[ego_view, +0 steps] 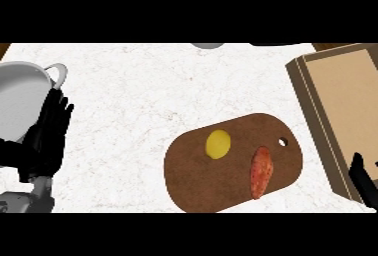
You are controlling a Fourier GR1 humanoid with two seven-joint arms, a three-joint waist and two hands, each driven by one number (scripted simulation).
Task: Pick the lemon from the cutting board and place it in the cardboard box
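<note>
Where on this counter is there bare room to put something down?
The wide marble stretch between the white pot and the cardboard box, above the cutting board, is bare. The board is crowded, holding the lemon and a reddish sausage-like item.

Single head view, steeply down onto the counter [133, 100].

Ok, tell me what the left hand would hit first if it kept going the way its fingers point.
The left hand points up the picture, fingers straight, toward the white pot. Its fingertips already overlap the pot's rim near the handle, so the pot would likely come first, though height above it is unclear.
</note>
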